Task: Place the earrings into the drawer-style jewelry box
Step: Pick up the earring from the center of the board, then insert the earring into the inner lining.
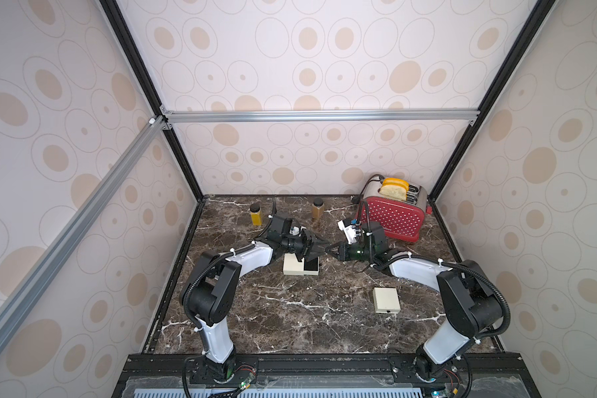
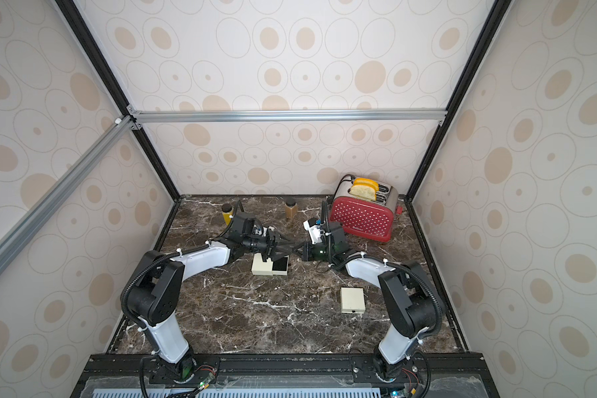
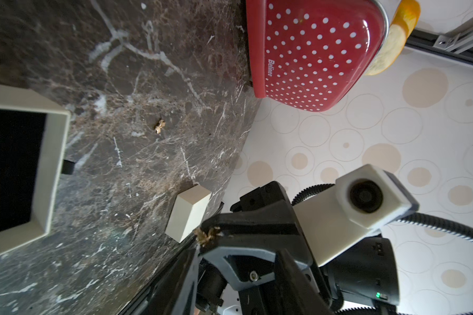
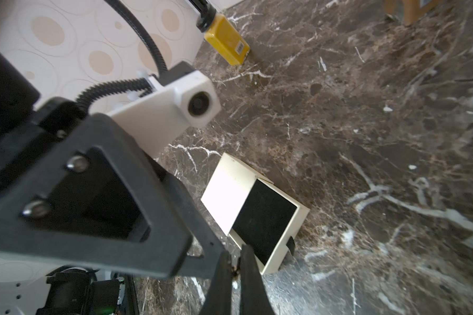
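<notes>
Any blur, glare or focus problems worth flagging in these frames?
Both top views: evenly lit, sharp. Left wrist view: glare on the red toaster, drawer rim slightly soft. Right wrist view: right hand and its pinched earring out of focus.

toaster (image 1: 393,217): red, white dots | table (image 1: 290,310): brown marble, white veins | jewelry box (image 1: 292,267): cream, black lining | earring (image 3: 206,236): gold

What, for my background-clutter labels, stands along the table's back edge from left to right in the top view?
yellow jar → brown jar → red toaster
</notes>
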`<state>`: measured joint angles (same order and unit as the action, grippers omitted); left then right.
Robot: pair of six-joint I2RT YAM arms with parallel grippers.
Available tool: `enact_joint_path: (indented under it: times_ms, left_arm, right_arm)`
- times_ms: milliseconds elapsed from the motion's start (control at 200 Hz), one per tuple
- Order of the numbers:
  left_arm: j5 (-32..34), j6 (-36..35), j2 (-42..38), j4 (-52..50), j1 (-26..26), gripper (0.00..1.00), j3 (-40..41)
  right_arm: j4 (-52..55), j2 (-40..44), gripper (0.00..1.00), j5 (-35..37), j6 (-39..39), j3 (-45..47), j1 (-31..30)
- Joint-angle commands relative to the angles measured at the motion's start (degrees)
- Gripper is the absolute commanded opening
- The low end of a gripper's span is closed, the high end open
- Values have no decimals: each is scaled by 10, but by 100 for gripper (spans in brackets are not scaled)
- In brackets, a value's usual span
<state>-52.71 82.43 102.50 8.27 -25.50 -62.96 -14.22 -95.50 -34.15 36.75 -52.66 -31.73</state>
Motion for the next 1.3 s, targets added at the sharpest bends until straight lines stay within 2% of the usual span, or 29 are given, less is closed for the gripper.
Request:
enact_joint_path:
  times_ms: [0,150,315,401,511,631,751,1016,1297]
  left_arm:
    - [31,-103,-30,-115,2,55,-30]
    - [83,-200,-55,-228,17,66,-25]
    - [144,-296,-105,-336,65,73,-10]
    - [175,-345,-126,-384,98,82,-4]
    - [198,-404,-129,-425,131,99,-3]
    - [204,-436,-99,-441,147,99,-16]
    - [195,-441,-62,-441,147,99,-33]
    - [191,-450,-13,-441,148,99,-57]
    - [183,-451,14,-436,148,99,-61]
  right_arm:
    - [99,18,0,50,-32,-28,-10]
    - [200,9,0,111,-70,-80,-32]
    - [303,-28,0,171,-109,-162,-67]
    - [365,-61,0,205,-127,-220,-85]
    - [470,-119,0,265,-155,-321,-114]
    - [584,-195,0,321,-179,-436,-140]
    - [638,-244,0,342,-190,-504,-149]
    - [686,-308,0,324,-208,-587,-156]
    - [708,-352,0,305,-215,-629,-159]
